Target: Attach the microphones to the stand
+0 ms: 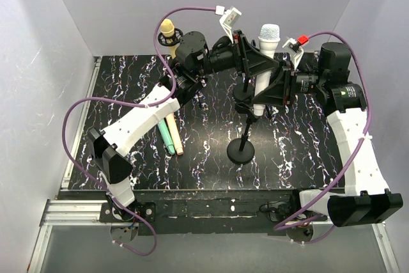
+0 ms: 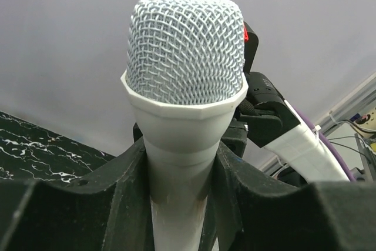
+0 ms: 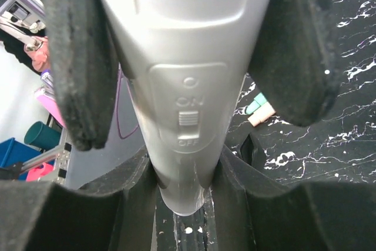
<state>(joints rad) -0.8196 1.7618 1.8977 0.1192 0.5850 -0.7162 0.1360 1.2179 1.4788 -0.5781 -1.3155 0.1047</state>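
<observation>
The white microphone [image 1: 263,62], with a mesh head [image 2: 185,51], is held upright in the air above the black stand [image 1: 241,151]. My left gripper [image 1: 250,62] is shut on its neck [image 2: 179,174] from the left. My right gripper [image 1: 275,86] is shut on its lower end [image 3: 185,186], just below the ON/OFF switch [image 3: 187,120]. The yellow microphone [image 1: 168,29] stands in a black ring holder at the back left. The mint green microphone [image 1: 169,135] and the peach-pink microphone [image 1: 176,137] lie side by side on the table, partly under my left arm. Their ends show in the right wrist view [image 3: 258,109].
The stand has a round base and a thin pole [image 1: 247,126] at the middle of the black marbled table [image 1: 307,158]. Grey walls close the back and both sides. Purple cables [image 1: 192,9] loop over both arms. The right arm [image 2: 294,139] shows behind the microphone.
</observation>
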